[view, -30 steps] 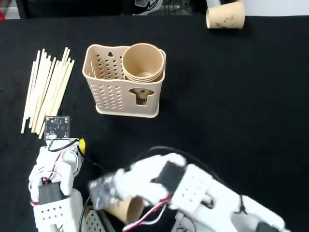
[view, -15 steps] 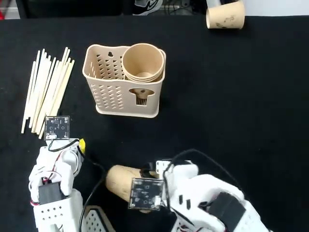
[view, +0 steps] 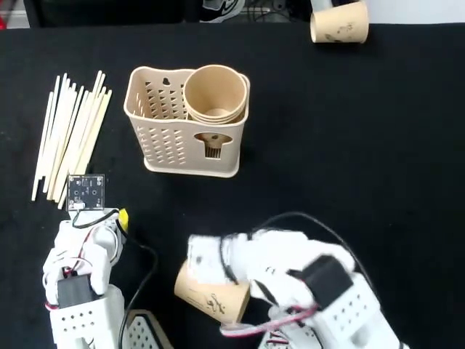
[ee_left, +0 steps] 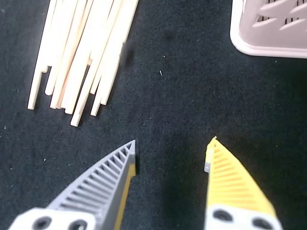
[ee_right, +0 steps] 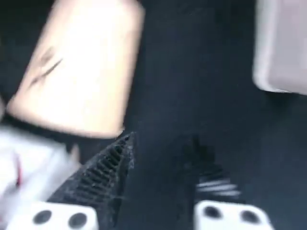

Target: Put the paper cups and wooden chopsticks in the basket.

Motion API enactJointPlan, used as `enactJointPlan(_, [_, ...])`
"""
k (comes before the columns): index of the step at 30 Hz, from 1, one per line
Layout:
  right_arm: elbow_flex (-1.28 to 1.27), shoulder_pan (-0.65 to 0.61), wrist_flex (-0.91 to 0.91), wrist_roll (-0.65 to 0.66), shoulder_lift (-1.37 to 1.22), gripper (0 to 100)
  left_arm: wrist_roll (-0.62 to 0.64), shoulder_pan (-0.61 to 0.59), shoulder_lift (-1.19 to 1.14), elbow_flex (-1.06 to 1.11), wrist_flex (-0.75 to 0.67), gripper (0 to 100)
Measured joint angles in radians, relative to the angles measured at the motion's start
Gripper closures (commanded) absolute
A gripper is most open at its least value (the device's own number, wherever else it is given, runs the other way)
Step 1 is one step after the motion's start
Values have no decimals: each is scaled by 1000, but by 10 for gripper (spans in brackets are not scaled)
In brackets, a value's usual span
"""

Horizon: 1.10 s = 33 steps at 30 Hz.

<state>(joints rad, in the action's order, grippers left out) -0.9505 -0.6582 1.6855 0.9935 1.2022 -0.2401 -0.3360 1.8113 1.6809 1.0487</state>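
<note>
Nearest us, well in front of the cream perforated plastic basket [view: 174, 142], a tan paper cup [view: 211, 297] lies on its side beside our right gripper [ee_right: 162, 143], whose fingers are parted and empty. Our left gripper [ee_left: 172, 146] gapes wide, holding nothing. Pale wooden chopsticks [view: 69, 134] lie beside the basket. Stacked paper cups [view: 216, 91] sit inside the basket, and another tipped cup [view: 338, 23] lies beyond it.

Robot lab, black-cloth tbl [view: 378, 145]
</note>
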Motion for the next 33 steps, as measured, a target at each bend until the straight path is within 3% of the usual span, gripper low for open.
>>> enactJointPlan(20, [38,-133,43,259,-350,740,0,0,0,0,0,762])
enactJointPlan(24, [20,-189,32,253,-350,740,0,0,0,0,0,762])
enactJointPlan(29, [-124,-275,-140,121,-348,753,0,0,0,0,0,762])
enactJointPlan(33, [-152,-285,-219,32,-296,913,0,0,0,0,0,762])
